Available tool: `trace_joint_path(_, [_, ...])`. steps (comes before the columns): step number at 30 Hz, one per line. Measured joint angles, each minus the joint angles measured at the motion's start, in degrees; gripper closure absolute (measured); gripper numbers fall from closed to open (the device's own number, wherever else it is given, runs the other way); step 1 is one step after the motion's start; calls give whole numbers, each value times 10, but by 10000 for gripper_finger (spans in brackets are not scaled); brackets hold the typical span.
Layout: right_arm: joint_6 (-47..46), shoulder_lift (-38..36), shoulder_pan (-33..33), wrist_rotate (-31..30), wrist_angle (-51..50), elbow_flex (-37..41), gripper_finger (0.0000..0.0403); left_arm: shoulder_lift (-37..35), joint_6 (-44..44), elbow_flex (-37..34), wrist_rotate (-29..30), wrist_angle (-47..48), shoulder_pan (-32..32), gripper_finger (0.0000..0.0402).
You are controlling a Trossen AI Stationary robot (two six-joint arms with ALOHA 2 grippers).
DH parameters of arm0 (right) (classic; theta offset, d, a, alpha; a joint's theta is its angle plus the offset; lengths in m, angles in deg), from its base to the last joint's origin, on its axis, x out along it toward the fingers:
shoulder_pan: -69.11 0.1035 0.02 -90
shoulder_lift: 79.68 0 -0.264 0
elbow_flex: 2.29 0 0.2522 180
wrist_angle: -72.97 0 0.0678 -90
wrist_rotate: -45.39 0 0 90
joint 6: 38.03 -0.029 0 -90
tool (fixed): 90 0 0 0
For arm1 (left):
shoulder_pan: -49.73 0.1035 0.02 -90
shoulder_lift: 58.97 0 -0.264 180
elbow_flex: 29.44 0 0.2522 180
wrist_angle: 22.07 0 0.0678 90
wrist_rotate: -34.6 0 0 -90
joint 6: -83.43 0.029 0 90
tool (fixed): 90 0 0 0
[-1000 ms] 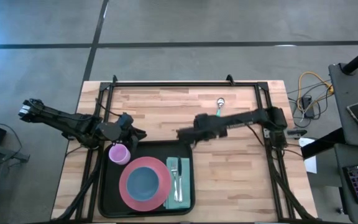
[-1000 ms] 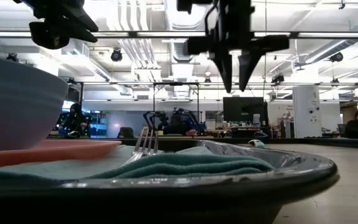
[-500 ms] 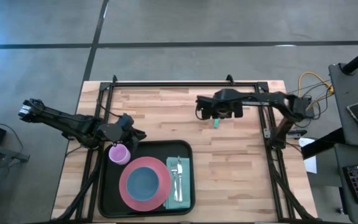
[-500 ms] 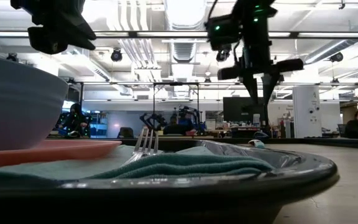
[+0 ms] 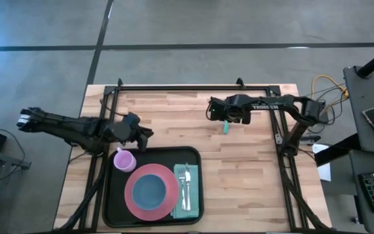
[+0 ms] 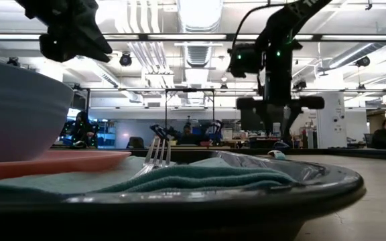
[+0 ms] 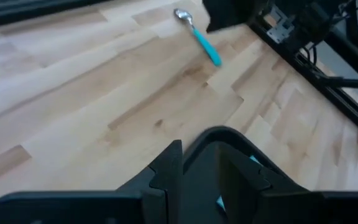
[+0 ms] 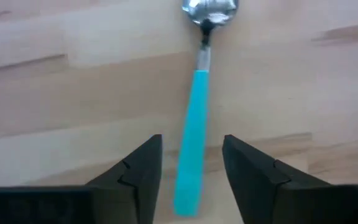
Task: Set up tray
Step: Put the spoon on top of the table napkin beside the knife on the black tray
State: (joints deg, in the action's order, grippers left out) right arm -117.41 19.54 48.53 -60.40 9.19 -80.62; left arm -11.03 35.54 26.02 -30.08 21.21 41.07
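Note:
The black tray (image 5: 107, 195) lies at the table's near edge. On it are a pink plate (image 5: 134, 198) with a blue bowl (image 5: 151, 190), a pink cup (image 5: 123, 160) and a fork (image 5: 183, 182) on a teal napkin (image 5: 190, 205). A teal-handled spoon (image 5: 226, 127) lies flat on the bare wood toward the far right. My right gripper (image 8: 191, 177) is open, low over the spoon (image 8: 194, 118), one finger on each side of the handle without touching. My left gripper (image 5: 147, 134) hangs open just beyond the tray's far-left corner, above the cup's far side.
Black frame rails (image 5: 193, 86) run along the far edge and down both sides of the table. Bare wood (image 5: 245, 182) stretches from the tray to the right rail. Cables and a desk (image 5: 323, 104) sit off the right edge.
My right gripper has swung from above the tray's far edge toward the table's far right, then come down over the spoon, with its fingers on both sides of the handle. My left gripper has drifted slightly toward the far edge, away from the cup.

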Motion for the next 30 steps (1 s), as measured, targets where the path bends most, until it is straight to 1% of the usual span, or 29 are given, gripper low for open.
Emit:
trace_joint_path(4, [-5, 17, 1, -2, -1, 11, 212, 0, 17, 4, -2, -1, 15, 326])
trace_joint_path(8, [-32, 32, 6, -2, 17, 17, 196, 0, 19, 4, -4, -1, 20, 326])
trace_joint_path(13, [-38, 50, 12, 0, 52, 20, 192, 0, 20, 2, -4, 0, 20, 326])
trace_joint_path(17, [-37, 63, 9, -8, 57, 21, 199, 0, 33, 1, -4, 0, 20, 326])
trace_joint_path(20, [-23, 72, 7, -5, 59, 22, 215, 0, 41, 2, -6, 0, 20, 326])
trace_joint_path(23, [-18, 75, 7, 1, 66, 27, 243, 0, 42, 2, -12, 0, 20, 326])
trace_joint_path(30, [-29, 75, 8, 9, 65, 31, 345, 0, 47, 2, -13, 0, 20, 326])
